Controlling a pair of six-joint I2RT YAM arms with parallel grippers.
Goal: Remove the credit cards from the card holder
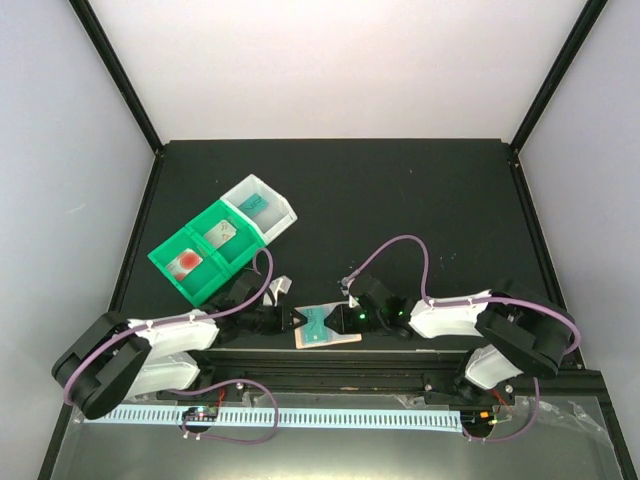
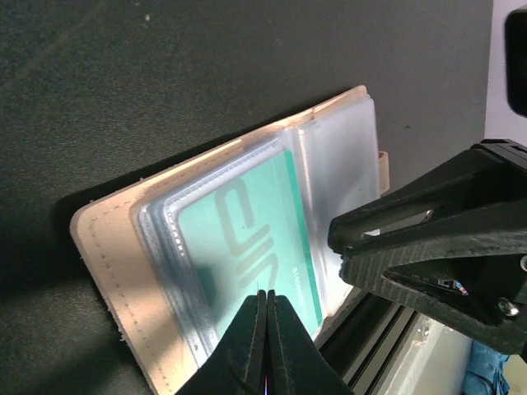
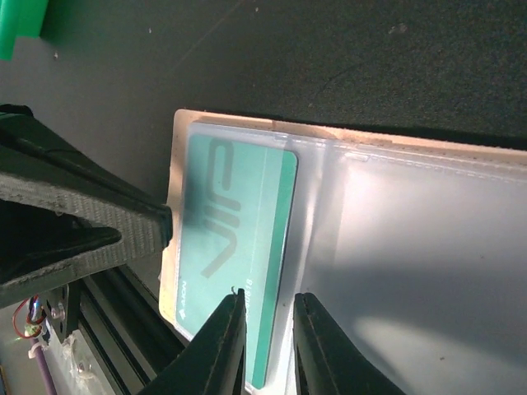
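The left claw [image 1: 291,318] and the right claw [image 1: 346,318] are seen from above to meet almost tip to tip over the card holder [image 1: 330,338]. The holder lies open on the table [image 1: 400,200] just ahead of the arm bases, with a green bin [image 1: 197,290] and a white bin [image 1: 285,215], both with cards in them, set off to the left. In the left wrist view the left claw's fingers are pressed together at the holder's near edge, over the end of a teal card [image 2: 247,239] tucked in a clear sleeve [image 2: 350,148] — whether a sliver of plastic is nipped between them cannot be told. In the right wrist view the right claw's fingers are held narrowly parted, astride the card's long edge near its corner, with nothing clamped. The card is judged light, stiff and slick, and probably held snugly by the sleeve. It would best be taken at whichever end shows at the pocket mouth and drawn straight along the pocket while the soft holder is pinned down — a skewed pull could bend the card or lift the holder.
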